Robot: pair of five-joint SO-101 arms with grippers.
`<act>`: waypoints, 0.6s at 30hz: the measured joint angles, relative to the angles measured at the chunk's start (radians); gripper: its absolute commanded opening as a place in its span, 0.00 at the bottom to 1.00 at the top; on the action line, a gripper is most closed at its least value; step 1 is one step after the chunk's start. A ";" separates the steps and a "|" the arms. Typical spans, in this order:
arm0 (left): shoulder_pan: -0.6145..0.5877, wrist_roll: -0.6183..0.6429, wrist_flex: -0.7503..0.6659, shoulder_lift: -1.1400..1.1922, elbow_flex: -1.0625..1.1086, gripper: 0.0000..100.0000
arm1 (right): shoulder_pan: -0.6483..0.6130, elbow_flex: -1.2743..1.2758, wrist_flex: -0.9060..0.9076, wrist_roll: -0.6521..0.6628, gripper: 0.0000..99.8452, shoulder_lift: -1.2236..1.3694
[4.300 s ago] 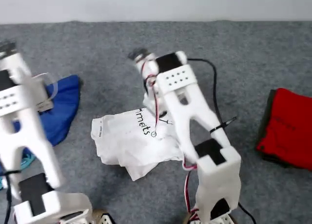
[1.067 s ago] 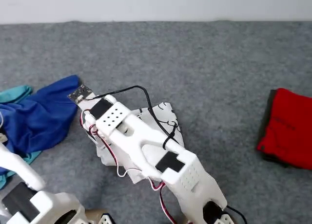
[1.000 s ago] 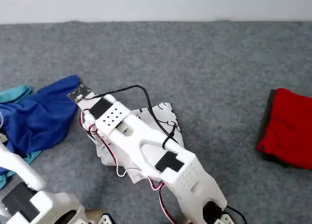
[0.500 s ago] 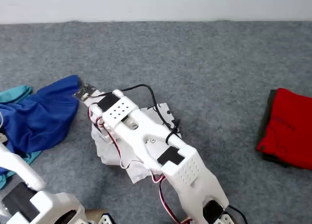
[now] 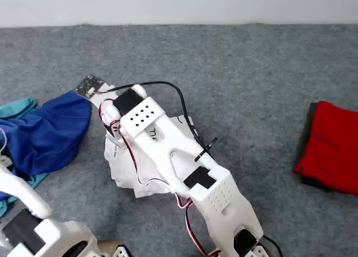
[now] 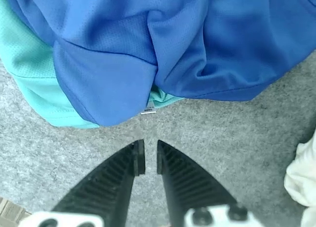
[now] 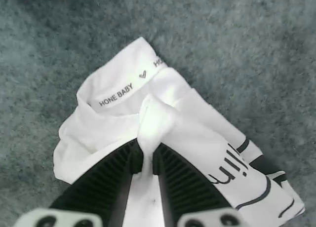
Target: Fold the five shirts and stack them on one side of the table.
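Surface: grey carpeted table (image 5: 268, 72), with a pale wall behind its far edge.
White shirt: the white shirt (image 5: 120, 167) lies crumpled near the middle of the table, partly under the right arm (image 5: 168, 151).
Right gripper: the right gripper (image 7: 144, 160) pinches a raised fold of the white shirt (image 7: 118, 96) close to its collar.
Left gripper: the left gripper (image 6: 146, 160) hangs over bare carpet just beside the blue shirt (image 6: 197, 39). Its fingers are nearly together, with nothing between them.
Other shirts: the blue shirt (image 5: 50, 131) lies on a teal shirt (image 5: 17, 107) at the left edge. A red shirt (image 5: 330, 145) is folded at the right edge.
Views: the pinched fold is seen from the right wrist, while in the high view the arm hides it.
Change: since half a second ago the right arm's wrist has gone further toward the far left corner, and the shirt is pulled with it.
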 measured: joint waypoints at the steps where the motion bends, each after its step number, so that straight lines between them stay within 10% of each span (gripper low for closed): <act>1: 0.000 0.000 0.000 0.000 0.003 0.05 | 0.000 -0.005 0.000 0.000 0.01 0.000; 18: 0.000 0.002 0.000 0.000 0.005 0.05 | -0.048 -0.009 -0.218 0.000 0.01 0.046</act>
